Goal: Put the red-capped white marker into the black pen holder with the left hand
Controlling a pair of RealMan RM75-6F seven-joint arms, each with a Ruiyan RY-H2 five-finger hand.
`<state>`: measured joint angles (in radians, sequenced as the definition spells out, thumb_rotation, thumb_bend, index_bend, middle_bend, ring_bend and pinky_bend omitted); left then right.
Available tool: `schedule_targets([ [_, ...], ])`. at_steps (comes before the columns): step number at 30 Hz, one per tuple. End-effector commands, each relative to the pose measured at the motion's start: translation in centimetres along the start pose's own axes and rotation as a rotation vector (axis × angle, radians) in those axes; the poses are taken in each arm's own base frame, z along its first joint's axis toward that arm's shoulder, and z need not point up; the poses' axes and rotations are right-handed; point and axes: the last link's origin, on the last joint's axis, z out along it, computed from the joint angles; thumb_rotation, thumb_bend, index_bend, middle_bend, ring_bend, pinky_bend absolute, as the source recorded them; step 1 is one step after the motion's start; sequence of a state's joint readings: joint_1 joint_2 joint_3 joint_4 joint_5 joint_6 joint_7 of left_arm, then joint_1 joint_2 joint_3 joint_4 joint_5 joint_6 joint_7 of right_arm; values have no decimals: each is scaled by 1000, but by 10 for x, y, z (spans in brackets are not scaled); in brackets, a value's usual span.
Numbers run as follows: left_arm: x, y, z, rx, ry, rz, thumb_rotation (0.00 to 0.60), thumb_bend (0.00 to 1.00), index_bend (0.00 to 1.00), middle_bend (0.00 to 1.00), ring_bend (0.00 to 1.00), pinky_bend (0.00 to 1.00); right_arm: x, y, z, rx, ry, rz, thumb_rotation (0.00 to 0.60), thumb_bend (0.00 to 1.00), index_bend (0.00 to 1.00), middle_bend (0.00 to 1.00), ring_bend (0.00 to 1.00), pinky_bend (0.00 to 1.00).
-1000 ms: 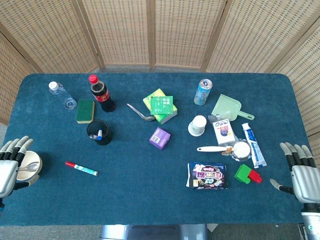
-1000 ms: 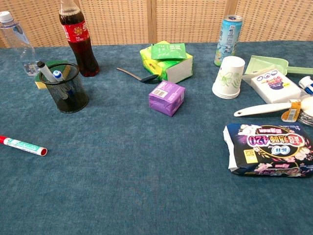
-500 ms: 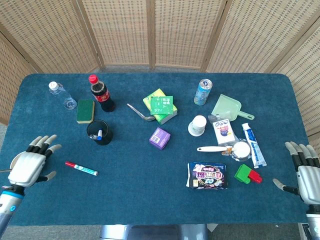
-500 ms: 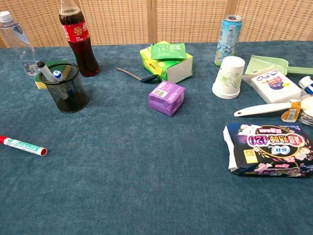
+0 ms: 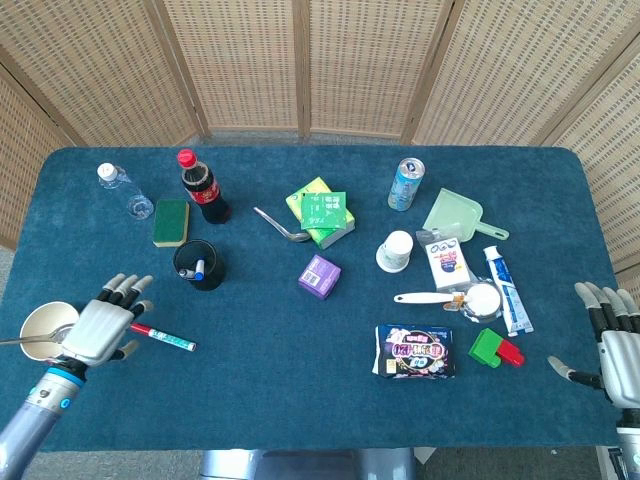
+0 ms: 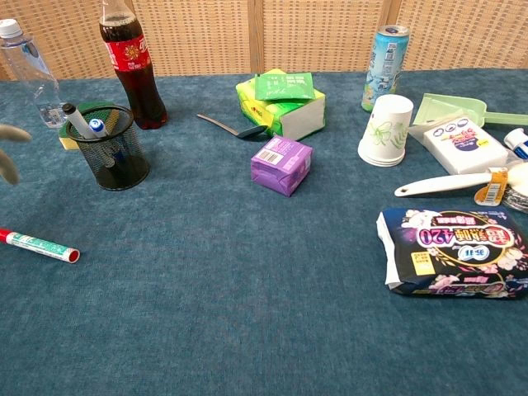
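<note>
The red-capped white marker (image 5: pixel 165 337) (image 6: pixel 40 245) lies flat on the blue cloth at the front left. The black mesh pen holder (image 5: pixel 200 266) (image 6: pixel 110 148) stands behind it, with other pens inside. My left hand (image 5: pixel 104 325) hovers open just left of the marker's red cap, fingers spread, holding nothing; only blurred fingertips (image 6: pixel 10 166) show at the chest view's left edge. My right hand (image 5: pixel 613 340) hangs open at the far right edge.
A bowl with a spoon (image 5: pixel 42 327) sits left of my left hand. A cola bottle (image 5: pixel 203 187), sponge (image 5: pixel 171 222) and water bottle (image 5: pixel 124 190) stand behind the holder. A purple box (image 5: pixel 319 276), green packs (image 5: pixel 321 211), cup (image 5: pixel 397 251) and other items fill the middle and right.
My left hand has moved right, from over the bowl to beside the marker's red cap. My right hand has stayed about where it was at the right edge.
</note>
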<state>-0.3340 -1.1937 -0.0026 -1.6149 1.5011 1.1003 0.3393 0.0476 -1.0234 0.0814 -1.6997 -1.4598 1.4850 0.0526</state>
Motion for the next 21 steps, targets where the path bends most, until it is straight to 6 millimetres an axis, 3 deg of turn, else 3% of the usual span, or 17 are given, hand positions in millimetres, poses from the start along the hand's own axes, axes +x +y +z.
schedule_targets([
  [1, -7, 7, 5, -17, -12, 13, 600, 302, 335, 0, 0, 0, 1, 0, 0, 0, 1, 5, 600, 0, 58, 0, 0, 0],
  [21, -25, 30, 21, -42, -32, 55, 600, 322, 393, 0, 0, 0, 4, 2, -1, -4, 2, 25, 600, 0, 58, 0, 0, 0],
])
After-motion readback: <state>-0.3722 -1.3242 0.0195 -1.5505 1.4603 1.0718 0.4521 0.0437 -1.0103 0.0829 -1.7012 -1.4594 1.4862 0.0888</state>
